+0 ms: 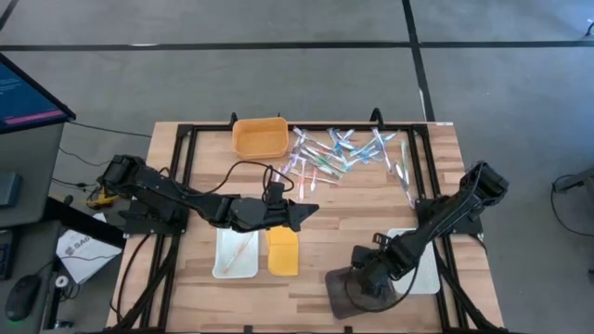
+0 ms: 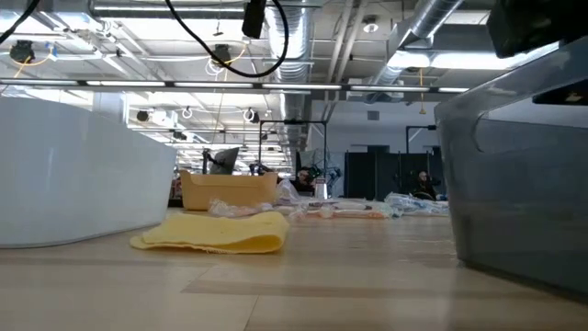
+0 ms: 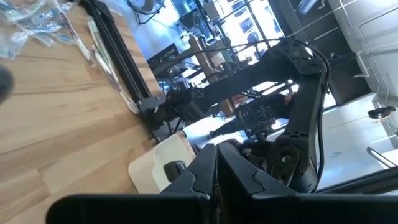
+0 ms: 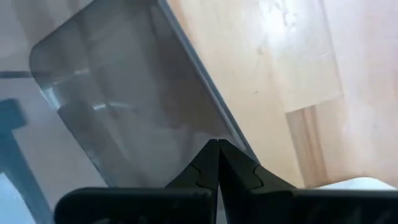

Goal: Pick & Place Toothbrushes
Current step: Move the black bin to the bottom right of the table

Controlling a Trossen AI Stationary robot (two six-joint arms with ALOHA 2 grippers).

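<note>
The toothbrushes (image 1: 342, 153) lie in a loose pile on the far half of the table, also low in the distance in the low view (image 2: 342, 210). One more toothbrush (image 1: 238, 250) lies in a white tray (image 1: 223, 264). My right gripper (image 1: 373, 275) points steeply down near the front edge, shut on a dark translucent grey tray (image 1: 357, 295) that fills the low view's right side (image 2: 519, 165). My left gripper (image 1: 310, 211) hangs shut and empty above mid-table, pointing toward the table's right edge; its fingers meet in its own wrist view (image 3: 217, 171). My right gripper has its shut fingers on the grey tray's rim (image 4: 231, 127), along one straight side, away from the rounded corner. The fingers come from above, pointing steeply down. The gripper itself hides how much of the wall lies between them. The tray's bottom looks close to the tabletop.
An orange bin (image 1: 260, 137) stands at the far edge, left of the pile. A flat yellow cloth (image 1: 283, 250) lies beside the white tray. A second white tray (image 1: 422, 264) sits under my right arm. Black frame rails (image 1: 186, 158) run along the table's sides.
</note>
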